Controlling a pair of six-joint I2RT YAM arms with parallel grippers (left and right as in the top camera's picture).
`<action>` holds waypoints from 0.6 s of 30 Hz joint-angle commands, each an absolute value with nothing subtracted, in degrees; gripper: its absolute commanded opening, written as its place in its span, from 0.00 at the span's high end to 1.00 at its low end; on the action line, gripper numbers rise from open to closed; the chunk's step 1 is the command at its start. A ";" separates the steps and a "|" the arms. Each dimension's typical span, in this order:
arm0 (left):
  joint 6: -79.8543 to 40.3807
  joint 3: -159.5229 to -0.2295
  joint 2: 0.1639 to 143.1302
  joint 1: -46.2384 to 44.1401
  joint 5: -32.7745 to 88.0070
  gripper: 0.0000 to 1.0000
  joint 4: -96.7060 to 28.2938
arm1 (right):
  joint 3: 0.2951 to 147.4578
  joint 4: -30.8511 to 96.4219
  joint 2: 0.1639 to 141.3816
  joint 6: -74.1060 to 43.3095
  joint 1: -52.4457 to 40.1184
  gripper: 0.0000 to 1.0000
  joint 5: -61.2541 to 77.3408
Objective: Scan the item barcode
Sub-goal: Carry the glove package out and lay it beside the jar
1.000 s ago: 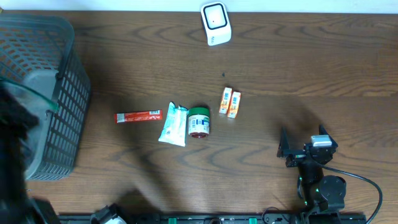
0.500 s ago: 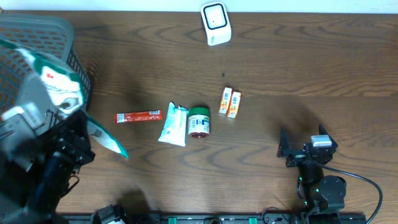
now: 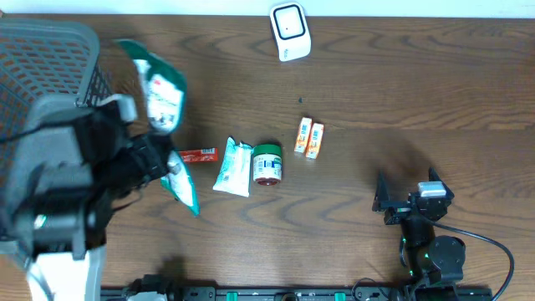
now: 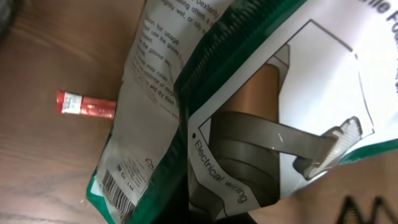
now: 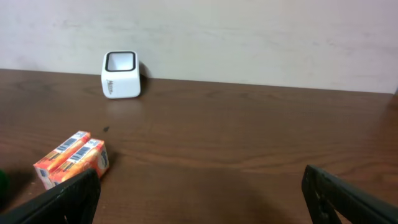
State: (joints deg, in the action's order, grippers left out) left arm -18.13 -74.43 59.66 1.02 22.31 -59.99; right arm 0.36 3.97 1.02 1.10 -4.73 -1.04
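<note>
My left gripper point(image 3: 160, 160) is shut on a green and white packet point(image 3: 164, 90), held in the air just right of the basket. In the left wrist view the packet point(image 4: 249, 93) fills the frame. Its barcode point(image 4: 118, 186) shows at the lower left, and my left gripper point(image 4: 211, 214) is mostly hidden beneath it. The white scanner point(image 3: 290, 32) stands at the table's far edge, and it also shows in the right wrist view as the scanner point(image 5: 120, 74). My right gripper point(image 3: 407, 194) rests open at the near right, the same right gripper point(image 5: 199, 199) holding nothing.
A grey basket point(image 3: 50, 50) fills the left edge. A red stick packet point(image 3: 201, 155), a white sachet point(image 3: 233, 166), a green-lidded jar point(image 3: 267, 163) and two orange boxes point(image 3: 308, 138) lie mid-table. The orange boxes point(image 5: 71, 158) sit left of my right fingers.
My left arm has swung right, away from the basket, carrying the green and white packet over the table. The right arm has not moved.
</note>
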 commanded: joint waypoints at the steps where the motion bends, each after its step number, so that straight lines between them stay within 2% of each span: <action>1: -20.14 -74.19 64.18 -4.71 12.43 0.92 -59.72 | 0.32 4.19 0.86 1.78 -5.15 0.01 -0.99; 9: -25.65 -73.30 79.31 -14.72 4.38 0.93 -55.96 | 0.32 4.19 0.86 1.78 -5.15 0.01 -0.99; 18: -25.87 -73.25 94.80 -15.99 4.43 0.92 -50.59 | 0.32 4.16 0.86 1.78 -5.15 0.01 -0.99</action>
